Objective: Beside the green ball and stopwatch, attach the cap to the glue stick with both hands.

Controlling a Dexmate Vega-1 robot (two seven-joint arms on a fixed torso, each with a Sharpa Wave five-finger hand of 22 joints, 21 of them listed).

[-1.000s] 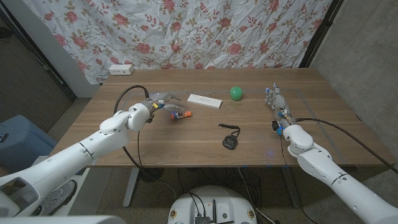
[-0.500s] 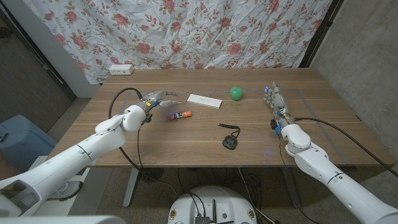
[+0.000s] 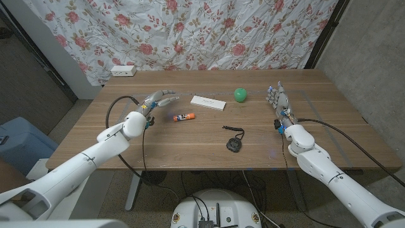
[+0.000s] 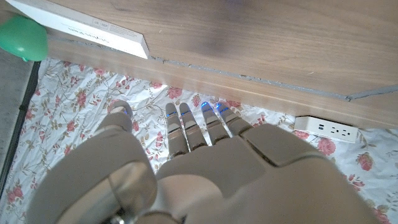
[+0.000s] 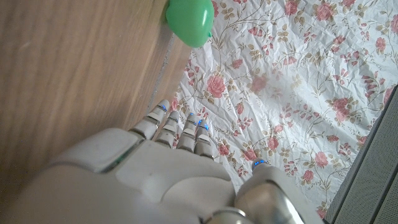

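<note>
The glue stick lies on its side on the wooden table, left of centre and nearer the far edge than the near one. Its body is pale with orange at both ends; whether the cap is fitted cannot be told from the head view. A white flat box lies just beyond it toward the far edge, and the same box appears in the left wrist view. The green ball sits to the right of the box, near the far edge, well apart from the glue stick. The stopwatch lies nearer the near edge, at about the table's middle, with its black cord trailing toward the far side.

The left hand is just left of the glue stick and apart from it, fingers spread and extended, holding nothing. The right hand is toward the right edge of the table, fingers straight and close together, holding nothing.

A white power strip rests at the far left corner. A floral cloth hangs behind the table.
</note>
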